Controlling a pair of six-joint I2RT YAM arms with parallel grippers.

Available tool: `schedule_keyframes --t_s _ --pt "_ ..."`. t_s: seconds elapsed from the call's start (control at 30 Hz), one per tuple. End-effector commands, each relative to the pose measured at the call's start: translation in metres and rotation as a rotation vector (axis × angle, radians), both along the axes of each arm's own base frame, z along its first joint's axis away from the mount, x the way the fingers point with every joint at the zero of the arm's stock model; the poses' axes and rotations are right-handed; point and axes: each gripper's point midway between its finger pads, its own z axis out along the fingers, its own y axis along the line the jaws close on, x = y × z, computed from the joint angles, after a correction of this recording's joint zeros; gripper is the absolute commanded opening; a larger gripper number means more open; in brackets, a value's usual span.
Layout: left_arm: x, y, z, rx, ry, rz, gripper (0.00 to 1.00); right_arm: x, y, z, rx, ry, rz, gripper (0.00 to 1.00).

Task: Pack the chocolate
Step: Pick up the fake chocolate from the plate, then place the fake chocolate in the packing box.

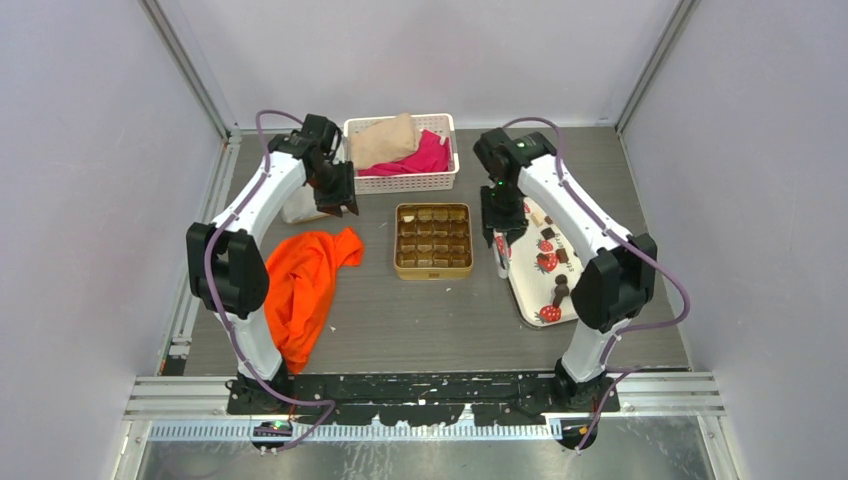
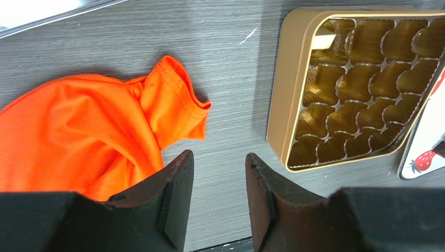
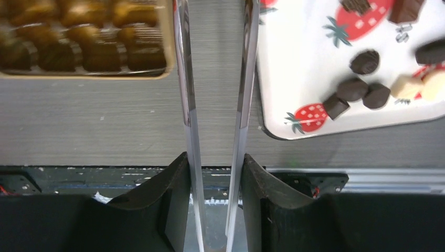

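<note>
Several chocolate pieces (image 3: 352,89), dark brown and a few cream-white, lie on the white strawberry tray (image 3: 299,63) at the right (image 1: 561,292). The gold tin (image 1: 432,240) with brown compartments sits mid-table; its cups look empty in the left wrist view (image 2: 278,105), except one at the top left that holds a cream-white piece. My right gripper (image 3: 215,163) is shut on a pair of silver tongs (image 3: 184,79), held over the gap between tin and tray (image 1: 500,262). The tong tips are cut off by the top edge of the right wrist view. My left gripper (image 2: 219,157) is open and empty, above the table left of the tin (image 1: 338,205).
An orange cloth (image 1: 300,280) lies crumpled at the left, close to my left gripper (image 2: 78,131). A white basket (image 1: 400,152) with beige and pink cloths stands at the back. A corner of the tray shows in the left wrist view (image 2: 425,157).
</note>
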Motion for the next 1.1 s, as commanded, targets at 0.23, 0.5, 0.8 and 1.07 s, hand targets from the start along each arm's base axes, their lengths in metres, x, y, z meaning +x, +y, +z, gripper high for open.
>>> schedule_keyframes --t_s 0.23,0.5,0.8,1.07 --pt "0.007 0.028 0.013 0.001 -0.037 0.056 0.42 -0.020 0.144 0.014 0.091 -0.036 0.315 0.08" --pt "-0.001 0.029 0.010 -0.007 -0.025 0.059 0.42 -0.033 0.179 -0.012 0.092 0.028 0.406 0.08" --pt "-0.004 0.031 0.009 -0.010 -0.025 0.061 0.42 -0.028 0.177 -0.023 0.055 0.028 0.406 0.09" --pt "-0.006 0.030 0.009 -0.016 -0.024 0.060 0.42 -0.016 0.173 -0.026 0.016 -0.013 0.381 0.09"
